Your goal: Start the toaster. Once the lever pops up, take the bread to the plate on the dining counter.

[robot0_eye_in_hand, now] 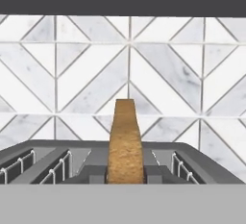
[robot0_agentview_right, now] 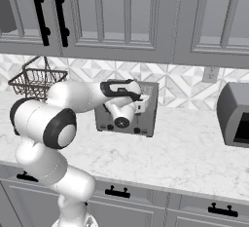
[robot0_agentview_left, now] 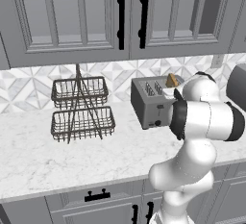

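1. Far to the gripper's (robot0_eye_in_hand: pixel 126 174) left, along the worktop (robot0_agentview_left: pixel 33 165), stands a two-tier wire basket rack (robot0_agentview_left: pixel 81 107). It is well apart from the hand, so it matters only if the arm swings wide that way when it turns.
2. Just left of the finger tips (robot0_eye_in_hand: pixel 96 174) lie two slots of the toaster (robot0_eye_in_hand: pixel 43 153) with wire guides. A tilted lift could drag the slice against those wires and twist it in the grip.
3. Between the tips stands the bread (robot0_eye_in_hand: pixel 126 136), upright and edge-on to the hand, and the jaws are closed on its two faces. It sits at the top of the toaster towards the tiled wall (robot0_eye_in_hand: pixel 72 74). Its bottom edge is hidden, so I cannot tell whether it is clear of its slot.
4. The hold looks low and narrow on a tall slice. My main worry is that it pivots or slips out once the base drives or the wrist rolls.
5. Just right of the tips are more slots, with the same snagging risk.
6. Above hang the grey wall cabinets (robot0_agentview_right: pixel 121 16), and lifting too high could knock the hand against them.
7. Well to the right sits a dark grey appliance (robot0_agentview_right: pixel 236 114), which a fast swing that way could clip.
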### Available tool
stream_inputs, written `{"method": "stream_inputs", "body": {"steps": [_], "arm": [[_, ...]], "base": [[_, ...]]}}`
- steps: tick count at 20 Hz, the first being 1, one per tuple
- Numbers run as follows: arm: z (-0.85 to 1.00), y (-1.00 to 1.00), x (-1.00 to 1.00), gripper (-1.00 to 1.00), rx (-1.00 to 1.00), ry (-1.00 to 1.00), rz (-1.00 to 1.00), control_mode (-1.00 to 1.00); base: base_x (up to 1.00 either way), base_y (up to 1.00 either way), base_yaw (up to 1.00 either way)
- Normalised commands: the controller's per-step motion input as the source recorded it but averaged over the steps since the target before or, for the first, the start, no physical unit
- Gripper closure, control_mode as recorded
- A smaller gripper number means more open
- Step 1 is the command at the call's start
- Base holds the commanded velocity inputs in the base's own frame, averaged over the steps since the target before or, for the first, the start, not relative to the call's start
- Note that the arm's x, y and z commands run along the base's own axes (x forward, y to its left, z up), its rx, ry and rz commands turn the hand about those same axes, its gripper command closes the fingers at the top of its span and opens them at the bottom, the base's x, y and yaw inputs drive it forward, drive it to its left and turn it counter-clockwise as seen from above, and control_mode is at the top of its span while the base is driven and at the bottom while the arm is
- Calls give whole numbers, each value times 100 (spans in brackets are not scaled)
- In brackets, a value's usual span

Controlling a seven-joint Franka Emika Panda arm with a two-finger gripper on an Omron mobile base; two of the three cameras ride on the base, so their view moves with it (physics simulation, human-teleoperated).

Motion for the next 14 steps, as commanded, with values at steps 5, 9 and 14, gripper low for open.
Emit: {"method": "stream_inputs", "body": {"steps": [5,9,14], "arm": [[22,10,0,100,0,0,0,-100],[41,5,0,100,0,0,0,-100],[32,10,0,100,0,0,0,-100]], "base": [[0,0,0],[0,0,0],[0,0,0]]}}
